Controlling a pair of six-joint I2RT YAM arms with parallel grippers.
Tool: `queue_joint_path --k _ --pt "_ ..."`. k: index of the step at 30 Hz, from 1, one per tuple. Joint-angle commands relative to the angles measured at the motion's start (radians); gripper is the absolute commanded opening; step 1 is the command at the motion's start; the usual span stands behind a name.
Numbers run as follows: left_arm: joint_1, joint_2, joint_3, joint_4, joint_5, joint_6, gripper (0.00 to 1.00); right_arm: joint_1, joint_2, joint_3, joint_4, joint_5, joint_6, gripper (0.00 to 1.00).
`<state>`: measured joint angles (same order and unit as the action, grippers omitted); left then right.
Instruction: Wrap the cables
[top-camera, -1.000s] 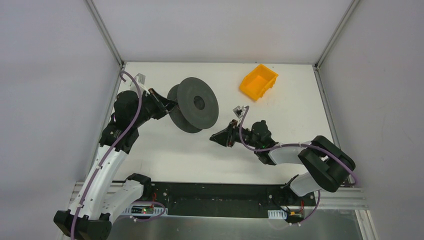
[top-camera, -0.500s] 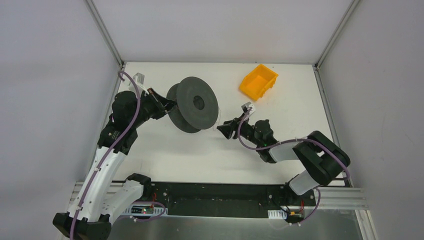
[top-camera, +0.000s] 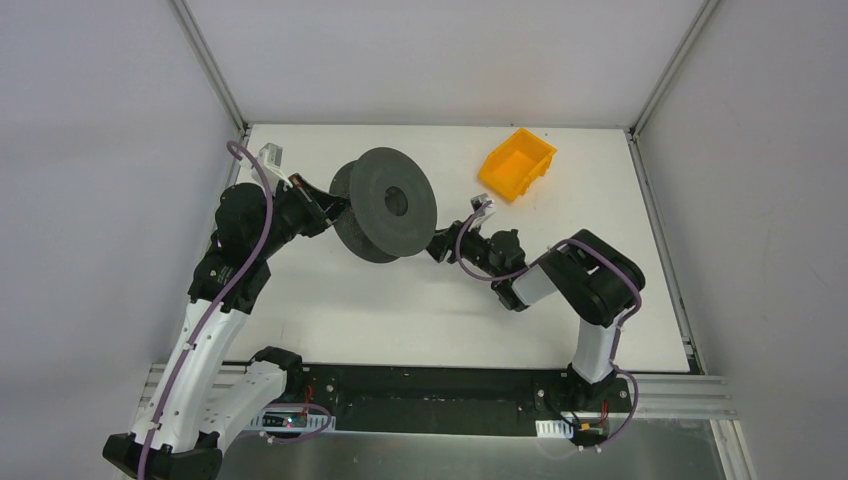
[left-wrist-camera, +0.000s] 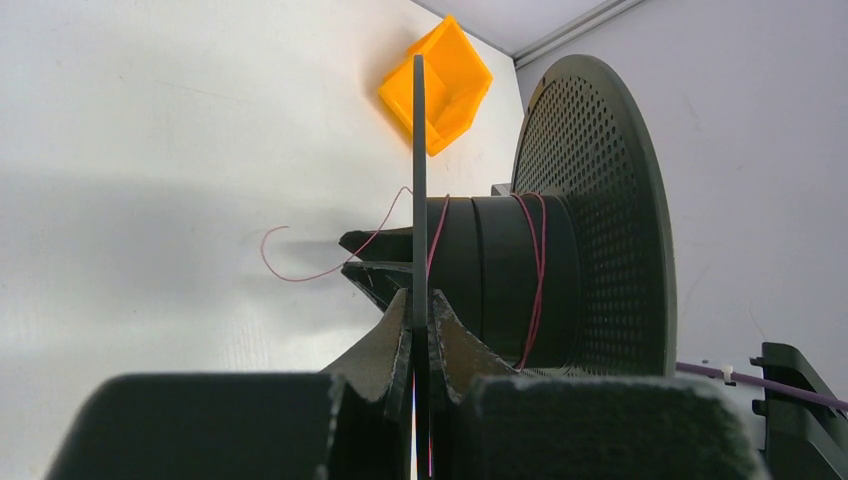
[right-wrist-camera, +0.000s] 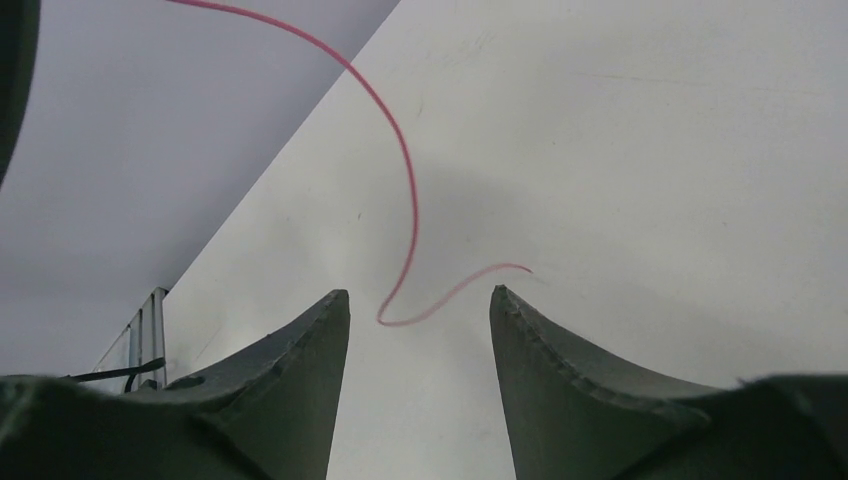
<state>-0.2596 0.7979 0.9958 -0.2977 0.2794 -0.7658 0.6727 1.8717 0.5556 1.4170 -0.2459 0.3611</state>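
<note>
A dark grey spool (top-camera: 385, 205) is held up in the air over the back left of the table. My left gripper (top-camera: 335, 207) is shut on the rim of its thin near flange (left-wrist-camera: 419, 150), one fingertip on each side (left-wrist-camera: 419, 305). The thread-thin pink cable (left-wrist-camera: 535, 270) makes a few turns around the hub, and its loose end (left-wrist-camera: 300, 270) curls in the air. My right gripper (top-camera: 437, 243) is open, low beside the spool's right side. In the right wrist view the cable's loose end (right-wrist-camera: 405, 200) curls just ahead of my gripper (right-wrist-camera: 420, 300), between the open fingertips and untouched.
An orange bin (top-camera: 516, 163) lies at the back right, also seen in the left wrist view (left-wrist-camera: 440, 85). The white table (top-camera: 440, 310) is walled by grey panels. The right arm's elbow (top-camera: 595, 280) is folded up mid-right.
My right gripper has moved back and slightly down at the spool's side, with its elbow folding in. My left gripper kept its hold and shifted slightly.
</note>
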Motion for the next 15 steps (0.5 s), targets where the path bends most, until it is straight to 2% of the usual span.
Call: queue_joint_path --k 1,9,12,15 --pt "0.011 -0.023 0.055 0.069 0.016 -0.012 0.0 0.037 0.007 0.04 0.106 0.026 0.029 0.58" --pt "0.011 -0.024 0.064 0.069 0.005 -0.015 0.0 0.082 0.101 0.071 0.106 0.17 0.11 0.55" --pt "0.012 -0.019 0.069 0.069 0.01 -0.033 0.0 0.084 0.142 0.091 0.106 0.139 0.155 0.47" --pt "0.011 -0.021 0.071 0.069 0.002 -0.035 0.0 0.086 0.153 0.084 0.106 0.114 0.19 0.31"
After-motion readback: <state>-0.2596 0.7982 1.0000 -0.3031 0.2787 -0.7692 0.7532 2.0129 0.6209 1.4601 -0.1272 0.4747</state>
